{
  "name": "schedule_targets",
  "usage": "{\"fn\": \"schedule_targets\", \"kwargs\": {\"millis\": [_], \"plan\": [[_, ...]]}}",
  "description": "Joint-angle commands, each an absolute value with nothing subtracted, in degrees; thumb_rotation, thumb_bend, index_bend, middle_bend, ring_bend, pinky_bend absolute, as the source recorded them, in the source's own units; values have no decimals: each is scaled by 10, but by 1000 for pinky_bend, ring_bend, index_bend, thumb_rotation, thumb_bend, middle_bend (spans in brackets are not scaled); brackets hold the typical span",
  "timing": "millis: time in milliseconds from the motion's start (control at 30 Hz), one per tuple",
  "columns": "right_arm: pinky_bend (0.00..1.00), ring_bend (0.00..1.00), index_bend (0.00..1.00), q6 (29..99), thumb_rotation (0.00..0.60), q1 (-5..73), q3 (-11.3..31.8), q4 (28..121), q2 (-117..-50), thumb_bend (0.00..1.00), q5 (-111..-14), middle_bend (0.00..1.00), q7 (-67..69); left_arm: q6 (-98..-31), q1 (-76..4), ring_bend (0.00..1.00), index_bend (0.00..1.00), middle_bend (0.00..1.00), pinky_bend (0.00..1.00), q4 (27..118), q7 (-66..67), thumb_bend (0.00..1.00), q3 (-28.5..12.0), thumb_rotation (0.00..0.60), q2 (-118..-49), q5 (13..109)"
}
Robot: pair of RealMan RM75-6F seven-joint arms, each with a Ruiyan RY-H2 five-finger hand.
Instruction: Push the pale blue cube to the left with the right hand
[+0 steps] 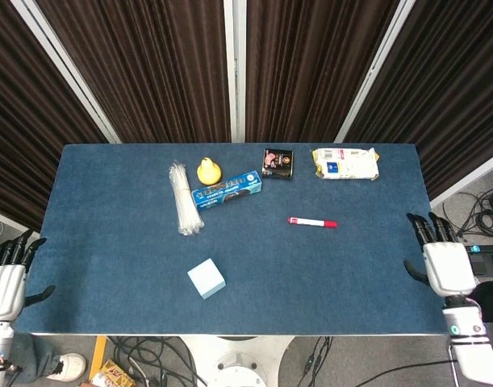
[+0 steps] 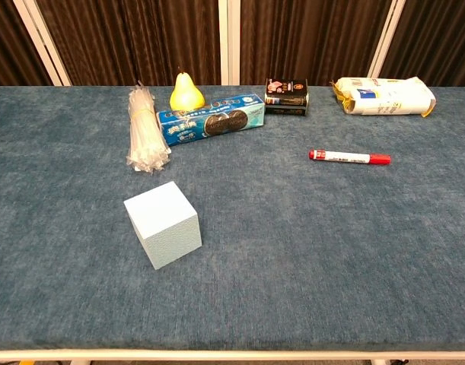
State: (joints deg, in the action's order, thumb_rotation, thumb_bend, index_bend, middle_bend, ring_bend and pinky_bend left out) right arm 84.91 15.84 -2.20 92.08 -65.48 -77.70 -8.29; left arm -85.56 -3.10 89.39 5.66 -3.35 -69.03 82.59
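Note:
The pale blue cube [image 1: 206, 278] [image 2: 163, 223] sits on the blue table [image 1: 109, 242] toward the front, left of centre, with nothing touching it. My right hand [image 1: 441, 262] hangs off the table's right edge, fingers spread and empty, far from the cube. Off the left front corner, my left hand [image 1: 6, 282] is also spread and empty. Neither hand shows in the chest view.
A red and white marker [image 1: 312, 222] [image 2: 349, 157] lies right of centre. Along the back stand a bundle of clear straws [image 1: 182, 209], a yellow pear [image 1: 207, 170], a blue cookie box [image 1: 227, 189], a dark small box [image 1: 277, 163] and a white snack bag [image 1: 345, 162].

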Motion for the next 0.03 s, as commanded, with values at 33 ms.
{"fn": "schedule_targets", "kwargs": {"millis": [33], "plan": [[80,0,48,886,600,121,-34,932,-640,176,-805,115,-58,-855,-33,123,230,155,120,896,58,60,-35,600,-690,826]]}}
